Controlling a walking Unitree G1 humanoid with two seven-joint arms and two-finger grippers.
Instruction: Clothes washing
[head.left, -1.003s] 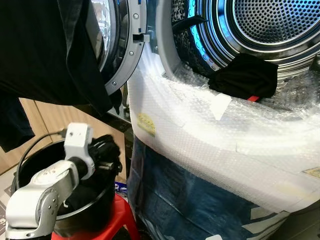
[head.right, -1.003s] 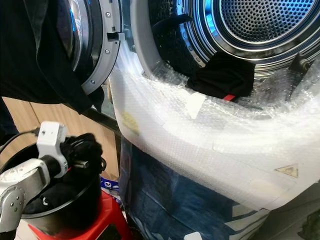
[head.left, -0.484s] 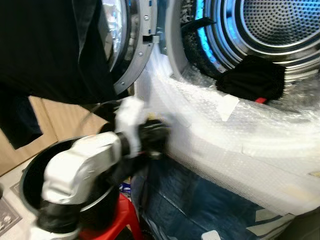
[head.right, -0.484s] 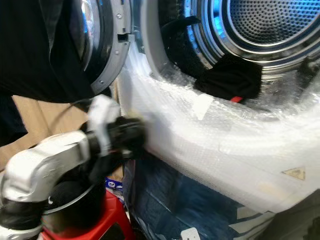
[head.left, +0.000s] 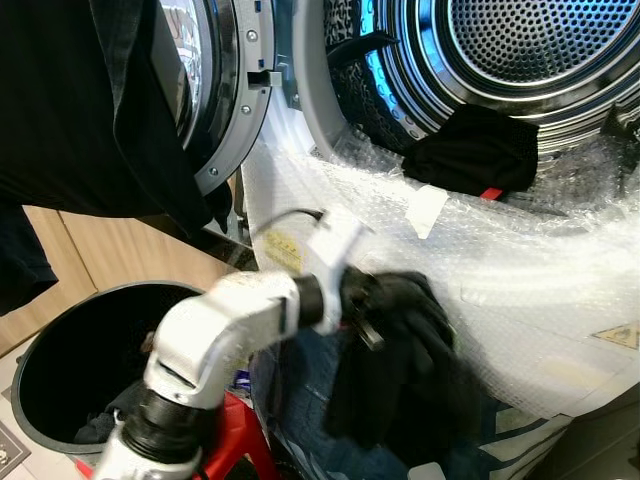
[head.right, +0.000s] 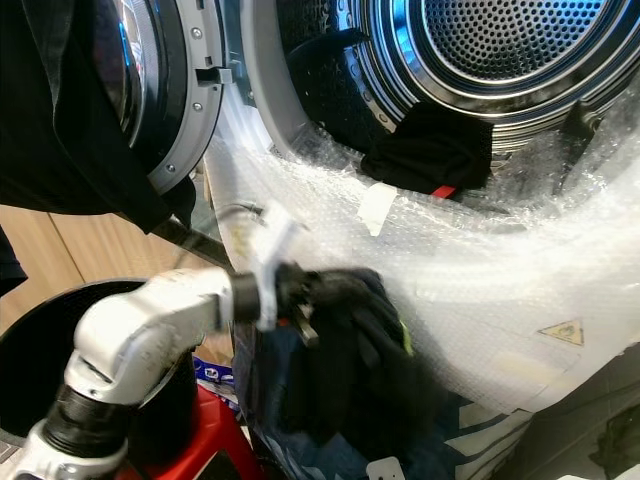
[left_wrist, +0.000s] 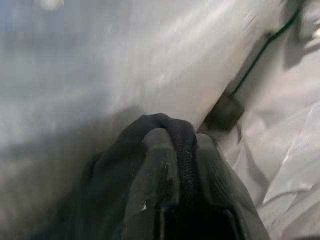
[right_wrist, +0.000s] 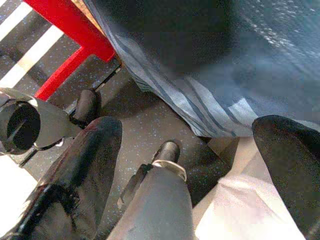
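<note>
L gripper (head.left: 365, 305) clamping black garment (head.left: 405, 370), lifted from bucket (head.left: 60, 350); R gripper (right_wrist: 185, 165) wide.

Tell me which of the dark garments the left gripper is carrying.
The black garment dangling from the left gripper against the bubble wrap. The others lie at the drum's mouth, hang over the door or are still in the bucket.

Washer drum (head.left: 540, 40) is sitting at 1 o'clock, a garment (head.left: 475, 150) lying on its lip; bucket (head.left: 70, 370) is standing at 8 o'clock on a stool (head.left: 235, 440); left gripper (head.left: 365, 310) is holding a cloth (head.left: 400, 370) at centre, before the washer front.
</note>
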